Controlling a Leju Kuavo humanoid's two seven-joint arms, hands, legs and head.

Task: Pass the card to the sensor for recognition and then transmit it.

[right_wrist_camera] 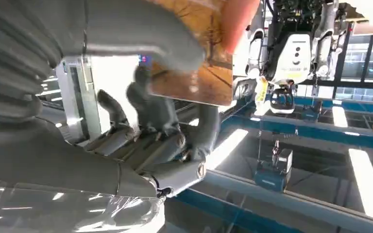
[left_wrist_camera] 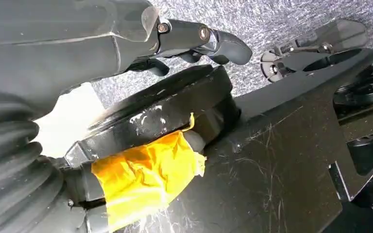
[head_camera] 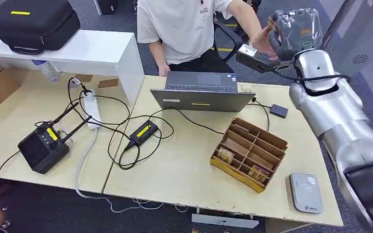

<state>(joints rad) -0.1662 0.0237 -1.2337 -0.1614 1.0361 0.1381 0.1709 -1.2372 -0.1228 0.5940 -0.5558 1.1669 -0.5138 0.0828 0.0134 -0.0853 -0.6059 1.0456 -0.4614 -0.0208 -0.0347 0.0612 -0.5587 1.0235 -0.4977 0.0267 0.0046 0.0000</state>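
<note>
- The left hand (left_wrist_camera: pixel 194 41) hangs low in its own wrist view, its dark fingers stretched open with nothing between them, over grey speckled carpet (left_wrist_camera: pixel 272 24).
- The right arm (head_camera: pixel 335 116) comes up from the near right corner of the table (head_camera: pixel 184 170) and is raised well above it.
- Below and nearest that arm, a grey card sensor (head_camera: pixel 306 192) lies flat by the table's near right edge, well beneath the raised hand.
- Just to the left of the sensor stands a brown cardboard organiser (head_camera: pixel 249 153) with divided compartments; a few small cards stand in its near compartments.
- Farther below the hand, an open grey laptop (head_camera: pixel 201 91) sits at the table's far edge, with a small black box (head_camera: pixel 279 110) on a cable beside it.
- Well to the left of the hand lie black cables, a black adapter (head_camera: pixel 143 132) with a yellow label, a white power strip (head_camera: pixel 92 109) and a black device (head_camera: pixel 43 146) with antennas.
- The right hand (head_camera: pixel 295 34), under a clear plastic cover, is lifted beyond the laptop; the right wrist view shows its thumb and fingers pinching the orange-brown card (right_wrist_camera: pixel 199 63) by one side.
- A person's hand (head_camera: pixel 261 41) meets the card at the robot's fingertips; their fingers touch the card's free edge.
- The person (head_camera: pixel 184 29), in a white T-shirt, sits behind the table, arm stretched toward the right hand.
</note>
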